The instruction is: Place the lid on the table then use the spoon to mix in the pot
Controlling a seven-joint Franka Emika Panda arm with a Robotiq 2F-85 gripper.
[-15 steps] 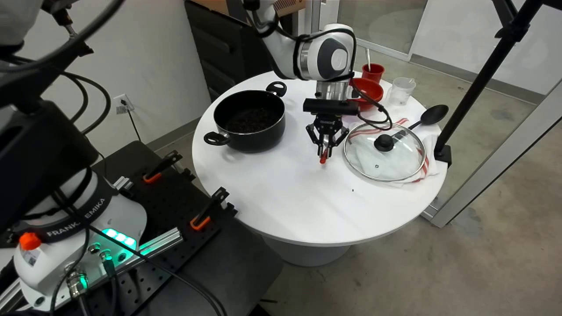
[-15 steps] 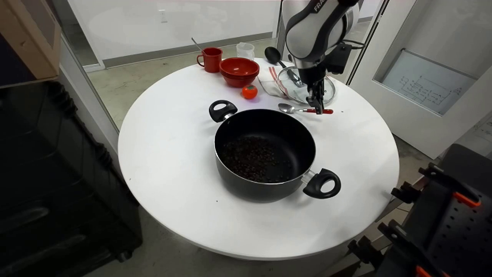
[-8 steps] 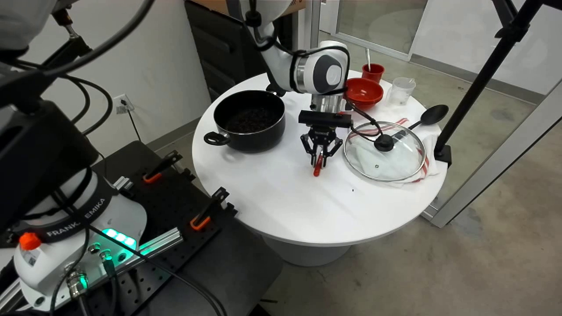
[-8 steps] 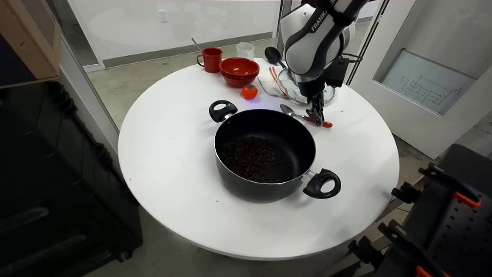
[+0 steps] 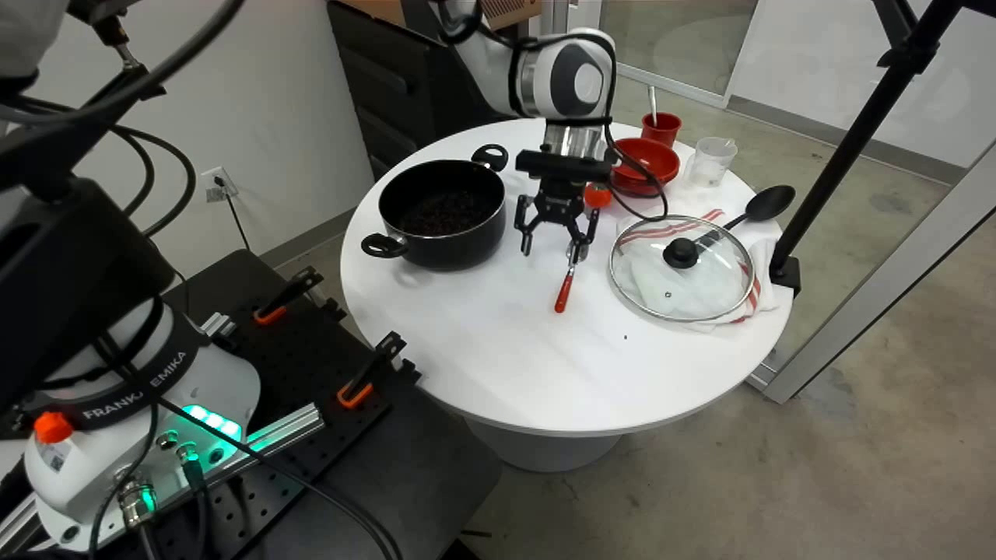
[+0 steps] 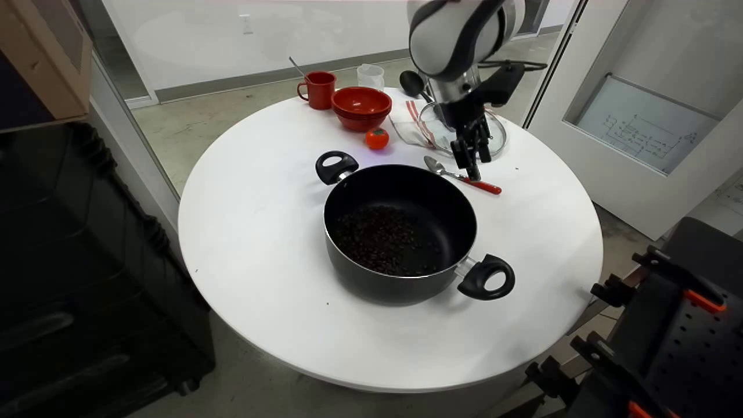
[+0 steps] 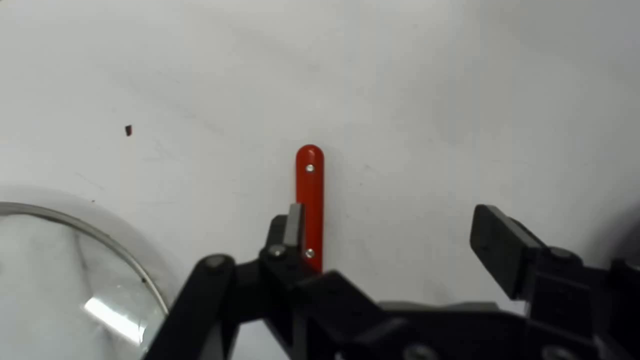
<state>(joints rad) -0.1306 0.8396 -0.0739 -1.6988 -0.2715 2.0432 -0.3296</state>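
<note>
The spoon, with its red handle (image 5: pixel 563 294), lies flat on the white table (image 5: pixel 482 350) between pot and lid. My gripper (image 5: pixel 551 250) hovers above it, open, holding nothing. In the wrist view the spoon's handle (image 7: pixel 312 195) shows beside one fingertip, inside the gap, and its bowl end is hidden. The black pot (image 6: pixel 371 284) stands uncovered, dark bean-like pieces on its bottom. Glass with a black knob, the lid (image 5: pixel 661 284) rests on a striped cloth at the table's side.
Partly under the lid lies a black ladle (image 5: pixel 769 202) on the striped cloth (image 5: pixel 766 295). Red bowls (image 6: pixel 361 104), a tomato (image 6: pixel 377 139), a red mug (image 6: pixel 320 90) and a clear cup (image 6: pixel 370 76) stand beyond the pot. A black pole (image 5: pixel 856 132) rises at the table edge.
The gripper was shut on the spoon's handle above the table. The spoon came down onto the table, the jaws opened wide, and the gripper rose off it, shifting slightly toward the pot.
</note>
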